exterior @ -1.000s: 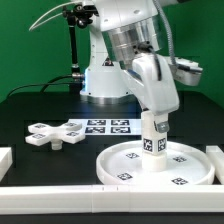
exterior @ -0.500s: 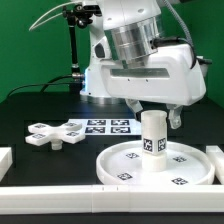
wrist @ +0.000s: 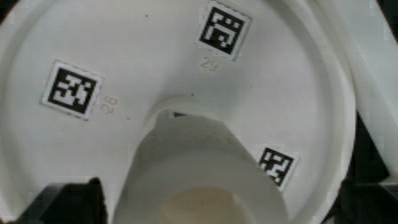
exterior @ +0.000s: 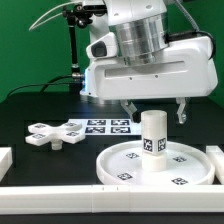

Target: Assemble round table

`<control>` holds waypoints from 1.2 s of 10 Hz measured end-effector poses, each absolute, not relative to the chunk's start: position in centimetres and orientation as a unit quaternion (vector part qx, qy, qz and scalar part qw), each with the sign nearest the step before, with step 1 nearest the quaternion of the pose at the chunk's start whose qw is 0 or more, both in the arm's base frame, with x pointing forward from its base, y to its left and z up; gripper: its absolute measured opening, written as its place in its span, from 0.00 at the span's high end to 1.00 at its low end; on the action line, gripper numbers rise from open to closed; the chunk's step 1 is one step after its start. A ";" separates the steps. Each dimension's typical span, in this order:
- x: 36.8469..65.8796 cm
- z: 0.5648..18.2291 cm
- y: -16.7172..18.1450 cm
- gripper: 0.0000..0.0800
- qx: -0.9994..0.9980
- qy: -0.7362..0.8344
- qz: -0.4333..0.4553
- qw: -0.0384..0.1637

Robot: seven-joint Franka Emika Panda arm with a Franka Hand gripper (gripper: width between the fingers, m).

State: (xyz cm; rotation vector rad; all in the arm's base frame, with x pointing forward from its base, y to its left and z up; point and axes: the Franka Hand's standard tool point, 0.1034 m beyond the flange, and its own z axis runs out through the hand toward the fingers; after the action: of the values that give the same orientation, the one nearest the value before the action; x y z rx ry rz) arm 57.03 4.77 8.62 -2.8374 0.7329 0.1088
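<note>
Finds the cylinder leg (exterior: 153,140) upright on the middle of the round disc (exterior: 110,165), long axis vertical. Finds the tool (exterior: 155,114) directly above it, spread wide, gripping nothing; cross base (exterior: 55,133) well apart on the table (exterior: 25,110).

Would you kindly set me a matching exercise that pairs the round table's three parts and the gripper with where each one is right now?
Column one:
1. leg
2. disc
3. cross-shaped base
4. gripper

Column two:
A. lies apart from the others, at the exterior view's left
B. stands upright on the disc
C. hovers open above the leg
D. lies flat, carrying the leg

Pairs: 1-B, 2-D, 3-A, 4-C.
</note>
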 end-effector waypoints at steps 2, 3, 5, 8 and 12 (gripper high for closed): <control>57.0 8.5 4.7 0.19 -0.979 0.175 0.027 0.106; 57.0 8.5 4.7 0.19 -0.983 0.149 0.025 0.107; 57.0 8.5 4.6 0.19 -0.992 0.069 0.016 0.108; 56.9 8.1 5.5 0.19 -0.991 -0.109 -0.010 0.076; 56.8 8.1 5.6 0.19 -0.965 -0.254 -0.017 0.066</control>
State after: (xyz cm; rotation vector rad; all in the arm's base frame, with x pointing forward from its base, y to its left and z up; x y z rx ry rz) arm 56.83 5.62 8.08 -2.9091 -0.7667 -0.0506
